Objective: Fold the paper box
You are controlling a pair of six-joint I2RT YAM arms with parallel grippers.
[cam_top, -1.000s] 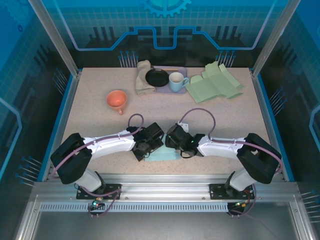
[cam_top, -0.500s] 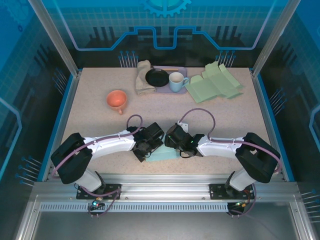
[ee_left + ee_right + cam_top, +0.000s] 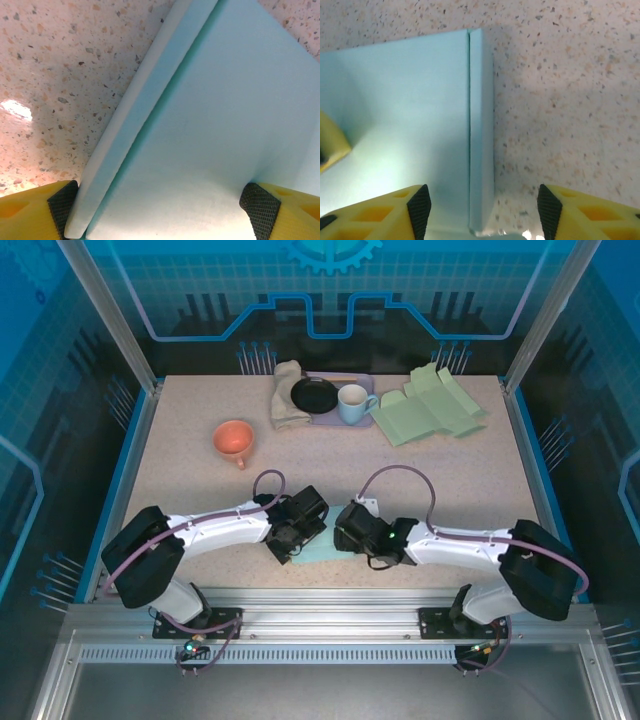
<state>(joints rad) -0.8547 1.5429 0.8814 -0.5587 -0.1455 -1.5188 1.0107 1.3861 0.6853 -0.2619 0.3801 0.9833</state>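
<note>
The paper box (image 3: 322, 552) is a flat, pale blue piece lying near the table's front edge, between my two grippers. The left gripper (image 3: 288, 538) hovers low over its left end. In the left wrist view the box (image 3: 200, 115) spans the open left gripper (image 3: 160, 205), with one pad (image 3: 62, 202) at its raised side flap and the other above the panel. The right gripper (image 3: 347, 532) is over the box's right end. The right gripper (image 3: 482, 212) is open, straddling the box's narrow folded edge strip (image 3: 481, 125).
At the back stand an orange cup (image 3: 234, 440), a grey cloth (image 3: 288, 395), a black dish (image 3: 314, 395) and a pale blue mug (image 3: 354, 403) on a purple tray (image 3: 366, 379). Flattened green card sheets (image 3: 430, 405) lie at the back right.
The right arm has swung its elbow outward and toward the front, and its gripper has slid slightly nearer along the box, jaws a little narrower. The left arm has barely moved.
</note>
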